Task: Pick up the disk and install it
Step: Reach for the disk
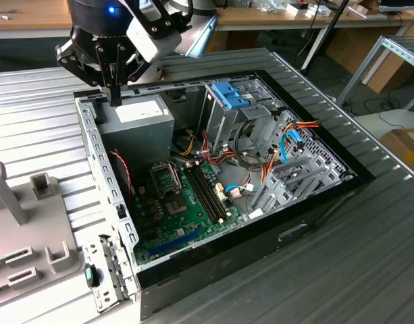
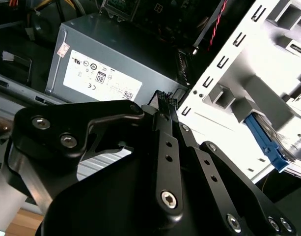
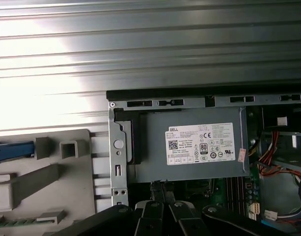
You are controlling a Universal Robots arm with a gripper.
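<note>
A workshop or robotics lab: an open computer case (image 1: 213,260) lies on a ribbed metal tabletop (image 1: 31,115), wooden tabletops (image 1: 31,17) behind, a cardboard box (image 1: 404,145), aluminium framing (image 1: 396,50) and loose cables (image 1: 375,104) alongside

The black metal gripper (image 2: 167,101) is keeping nothing between its fingers (image 2: 165,142), which are pressing together. Just beyond their tips, a grey metal power-supply box (image 2: 81,39) with a white label is lying. Beside the fingers, a blue plastic strip (image 2: 262,137) is sitting in a pale plastic fixture (image 2: 258,98).
</note>
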